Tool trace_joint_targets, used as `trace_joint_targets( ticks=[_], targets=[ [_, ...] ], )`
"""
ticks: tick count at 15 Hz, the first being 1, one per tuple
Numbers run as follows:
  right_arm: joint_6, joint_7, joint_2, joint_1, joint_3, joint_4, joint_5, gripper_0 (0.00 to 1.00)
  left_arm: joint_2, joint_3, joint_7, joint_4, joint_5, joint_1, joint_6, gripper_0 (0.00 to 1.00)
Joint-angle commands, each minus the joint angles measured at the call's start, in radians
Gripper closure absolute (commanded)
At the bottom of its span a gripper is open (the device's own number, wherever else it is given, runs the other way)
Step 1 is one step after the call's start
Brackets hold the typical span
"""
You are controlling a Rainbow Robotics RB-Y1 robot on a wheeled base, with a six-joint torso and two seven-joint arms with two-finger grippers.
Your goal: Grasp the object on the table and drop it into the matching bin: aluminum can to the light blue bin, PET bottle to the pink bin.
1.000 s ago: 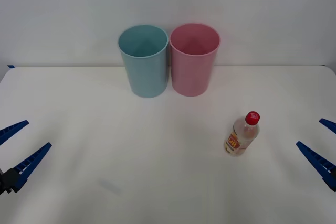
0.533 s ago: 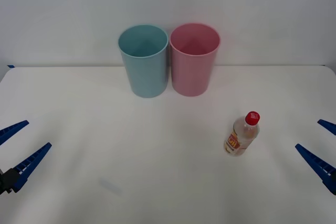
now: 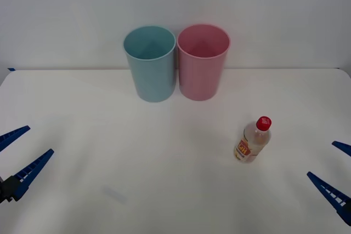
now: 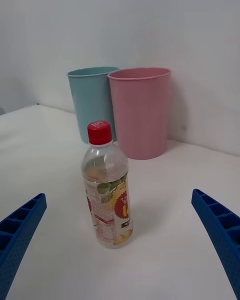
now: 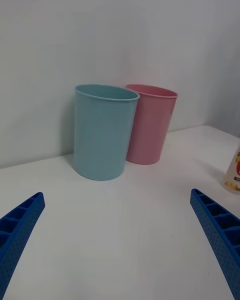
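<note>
Right gripper (image 3: pixel 336 174) sits wide open at the right edge of the table (image 3: pixel 137 152), well above the surface, with nothing between its blue ribbed fingers (image 4: pixel 220 230). From the right wrist view the PET bottle (image 4: pixel 106 187) stands upright in front of that gripper, roughly centred between the two fingers but clear of both. It's a small clear bottle with a red cap and an orange-yellow-red label, and in the front view it's standing on the right half of the table (image 3: pixel 254 141), well apart from the bins. Pink bin (image 3: pixel 202 64) and light blue bin (image 3: pixel 151 65) are at the back, side by side and just about touching, blue on the left. Left gripper (image 3: pixel 17 153) is parked at the left edge, also spread open and holding nothing.
</note>
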State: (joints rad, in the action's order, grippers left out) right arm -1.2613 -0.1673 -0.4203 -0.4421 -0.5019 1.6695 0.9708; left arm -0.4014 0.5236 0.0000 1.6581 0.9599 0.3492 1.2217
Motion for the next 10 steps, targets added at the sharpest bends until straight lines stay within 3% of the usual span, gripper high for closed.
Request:
trace_joint_targets(
  ticks=[1, 10],
  targets=[
    [0.014, -0.061, 0.0, -0.024, 0.022, -0.01, 0.009, 0.0, 0.0, 0.0, 0.0, 0.0, 0.0, 0.0, 0.0, 0.0],
    [0.037, -0.204, 0.001, 0.075, 0.155, -0.188, 0.02, 0.0, 0.0, 0.0, 0.0, 0.0, 0.0, 0.0, 0.0, 0.0]
  ],
)
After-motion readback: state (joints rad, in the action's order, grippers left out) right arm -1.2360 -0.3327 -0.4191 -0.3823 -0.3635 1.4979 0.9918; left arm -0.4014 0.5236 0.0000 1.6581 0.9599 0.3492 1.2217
